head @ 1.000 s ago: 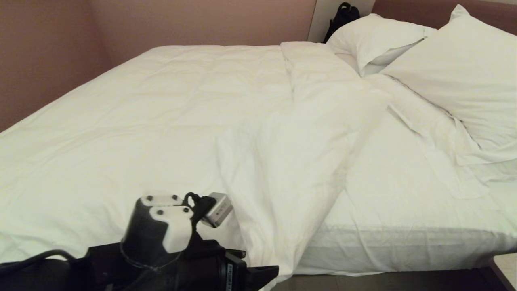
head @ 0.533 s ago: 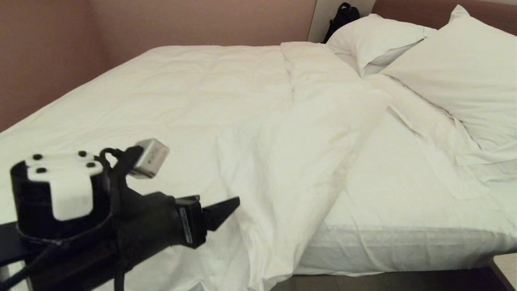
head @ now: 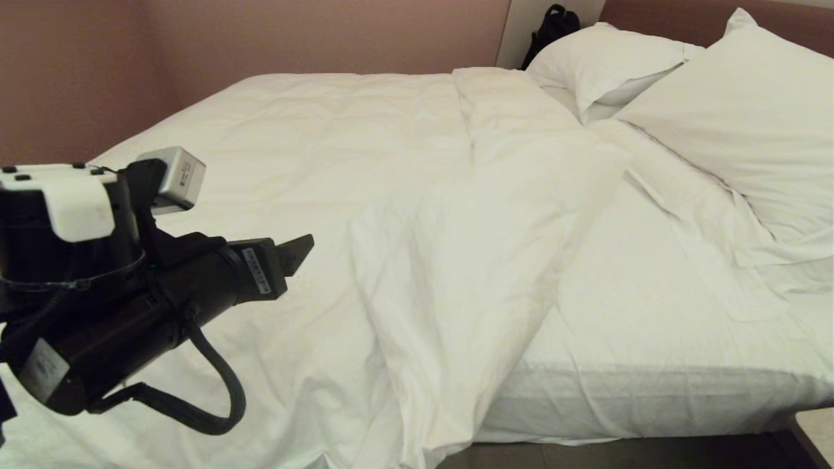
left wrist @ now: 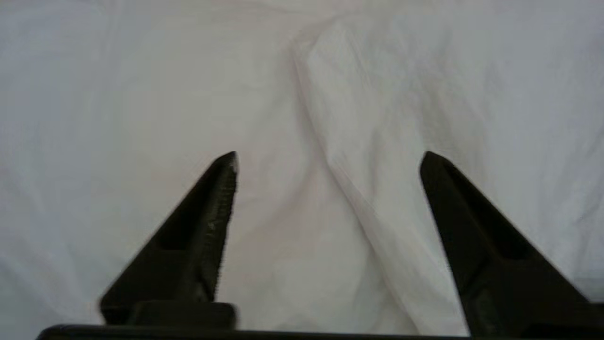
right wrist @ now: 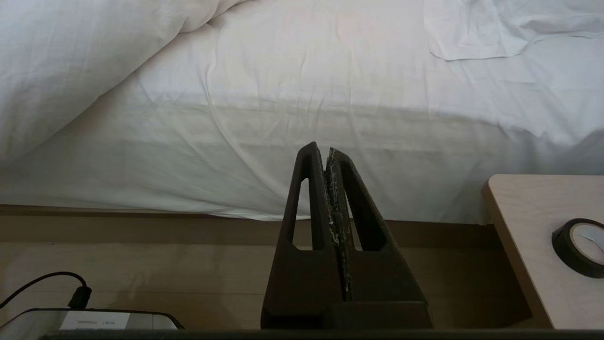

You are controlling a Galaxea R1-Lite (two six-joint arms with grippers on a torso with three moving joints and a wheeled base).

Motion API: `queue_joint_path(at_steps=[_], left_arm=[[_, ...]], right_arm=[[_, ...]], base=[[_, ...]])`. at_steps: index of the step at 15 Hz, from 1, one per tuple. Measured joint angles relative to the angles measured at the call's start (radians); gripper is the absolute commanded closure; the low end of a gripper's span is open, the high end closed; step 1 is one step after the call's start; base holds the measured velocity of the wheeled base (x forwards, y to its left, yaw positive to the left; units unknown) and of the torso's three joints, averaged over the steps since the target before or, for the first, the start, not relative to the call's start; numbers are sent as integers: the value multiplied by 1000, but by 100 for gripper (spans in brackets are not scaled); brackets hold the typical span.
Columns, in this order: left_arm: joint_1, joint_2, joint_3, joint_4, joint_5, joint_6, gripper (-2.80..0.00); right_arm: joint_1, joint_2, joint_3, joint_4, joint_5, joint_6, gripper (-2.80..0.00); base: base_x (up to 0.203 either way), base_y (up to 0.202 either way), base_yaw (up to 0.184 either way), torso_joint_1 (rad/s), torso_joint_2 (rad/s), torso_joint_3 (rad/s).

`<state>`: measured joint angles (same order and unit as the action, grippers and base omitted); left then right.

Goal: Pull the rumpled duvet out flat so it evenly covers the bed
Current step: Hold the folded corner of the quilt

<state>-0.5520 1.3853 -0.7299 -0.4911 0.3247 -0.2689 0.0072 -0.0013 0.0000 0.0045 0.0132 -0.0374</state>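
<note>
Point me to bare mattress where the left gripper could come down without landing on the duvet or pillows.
Free: the bare sheet on the bed, bordered by the duvet's folded-back edge, the pillows and the near mattress edge. Crowded: the duvet covers the rest, bunched at the fold. Left gripper hangs open over the duvet, empty.

1. Soft, even indoor light; the duvet (head: 365, 215) looks bright, slightly warm, with only faint shadows in its folds.
2. My left gripper (left wrist: 328, 158) shows blurred finger edges, and the fabric beyond is soft.
3. My right gripper (right wrist: 325, 153) looks sharp; shade lies under the bed (right wrist: 330, 156) edge.
</note>
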Motion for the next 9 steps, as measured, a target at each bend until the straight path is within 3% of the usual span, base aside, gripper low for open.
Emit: queue_joint_path(at_steps=[5, 9], left_arm=[[39, 21, -5, -27, -15, -4, 0], [64, 135, -9, -95, -23, -36, 0]], right_arm=[[0, 0, 0, 0, 0, 0, 0], [0, 0, 0, 0, 0, -1, 0]], base=[[0, 0, 0, 0, 0, 0], [0, 0, 0, 0, 0, 0]])
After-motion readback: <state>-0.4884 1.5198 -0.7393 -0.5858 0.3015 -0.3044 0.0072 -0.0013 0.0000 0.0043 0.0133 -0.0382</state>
